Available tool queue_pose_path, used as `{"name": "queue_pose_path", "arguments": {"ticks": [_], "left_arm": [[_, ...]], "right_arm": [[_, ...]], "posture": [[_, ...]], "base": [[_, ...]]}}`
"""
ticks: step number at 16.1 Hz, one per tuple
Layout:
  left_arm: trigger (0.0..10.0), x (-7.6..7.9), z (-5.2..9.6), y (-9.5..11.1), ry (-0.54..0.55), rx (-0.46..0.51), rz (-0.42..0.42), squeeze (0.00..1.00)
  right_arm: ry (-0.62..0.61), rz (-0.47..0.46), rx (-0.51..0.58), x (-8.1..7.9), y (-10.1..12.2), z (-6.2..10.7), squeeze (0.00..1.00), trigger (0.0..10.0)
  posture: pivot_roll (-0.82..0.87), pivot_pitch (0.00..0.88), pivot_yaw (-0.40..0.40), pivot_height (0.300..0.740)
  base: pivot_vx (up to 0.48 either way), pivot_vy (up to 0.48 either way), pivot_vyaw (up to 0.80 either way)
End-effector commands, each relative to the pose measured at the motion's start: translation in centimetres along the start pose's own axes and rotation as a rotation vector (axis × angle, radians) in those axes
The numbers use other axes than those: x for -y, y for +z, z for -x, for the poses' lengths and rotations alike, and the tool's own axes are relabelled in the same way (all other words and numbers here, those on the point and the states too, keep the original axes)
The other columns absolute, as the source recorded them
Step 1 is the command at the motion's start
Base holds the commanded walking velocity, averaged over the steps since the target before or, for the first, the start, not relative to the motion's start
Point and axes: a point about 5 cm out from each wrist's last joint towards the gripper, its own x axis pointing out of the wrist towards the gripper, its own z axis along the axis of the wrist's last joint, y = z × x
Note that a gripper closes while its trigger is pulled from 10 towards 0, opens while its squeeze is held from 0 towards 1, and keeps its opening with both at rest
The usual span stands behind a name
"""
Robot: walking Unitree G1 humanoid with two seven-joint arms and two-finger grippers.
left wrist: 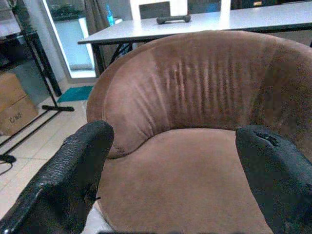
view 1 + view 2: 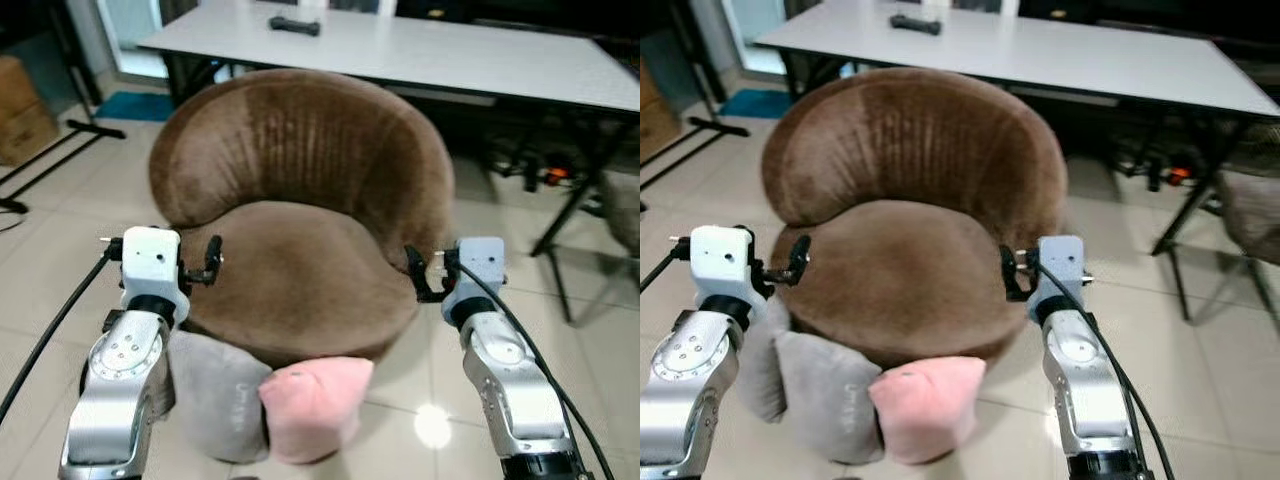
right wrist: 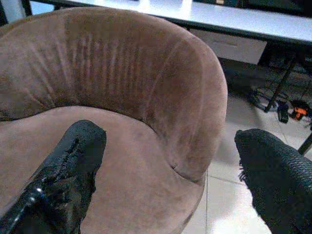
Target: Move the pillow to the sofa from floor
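A pink pillow (image 2: pixel 318 405) lies on the tiled floor against the front of the round brown sofa chair (image 2: pixel 300 270). A grey pillow (image 2: pixel 215 395) leans beside it on the left, partly behind my left arm. My left gripper (image 2: pixel 212 260) hovers at the seat's left edge, and in the left wrist view its fingers (image 1: pixel 73 175) stand wide apart with nothing between them. At the seat's right edge is my right gripper (image 2: pixel 418 275), also open and empty, its fingers (image 3: pixel 73 165) spread before the backrest. Both grippers are above the pillows, not touching them.
Behind the chair stands a long white table (image 2: pixel 450 55) with a black object (image 2: pixel 295 25) on it. A cardboard box (image 2: pixel 22 110) and black stand legs (image 2: pixel 60 150) are at the left. The table's dark legs (image 2: pixel 570 220) and cables are on the right.
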Motion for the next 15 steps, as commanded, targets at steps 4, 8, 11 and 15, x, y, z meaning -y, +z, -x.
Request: {"name": "queue_pose_path", "arguments": {"ticks": [4,8,11,15], "left_arm": [[10.0,0.29,0.01,0.7,-0.006,0.039,-0.02,0.0],[10.0,0.16,0.05,0.84,0.003,0.065,-0.034,0.0],[10.0,-0.29,0.05,1.02,0.036,0.083,-0.052,0.0],[10.0,-0.47,0.11,1.04,0.006,0.095,-0.032,0.0]], "right_arm": [[0.005,0.029,0.022,0.07,0.37,-0.38,1.0,10.0],[-0.033,0.013,0.018,0.3,0.22,-0.43,1.0,10.0],[-0.04,0.006,0.011,0.4,-0.02,-0.36,1.0,10.0],[-0.067,-0.01,-0.01,0.74,-0.5,0.0,1.0,10.0]], "posture": [[0.07,0.0,-0.037,0.74],[0.08,0.0,-0.038,0.74],[0.08,0.0,-0.035,0.74],[0.07,0.0,-0.011,0.74]], "base": [[0.0,-0.48,0.71],[0.0,-0.36,0.6],[0.0,0.0,0.0],[0.0,0.0,0.0]]}}
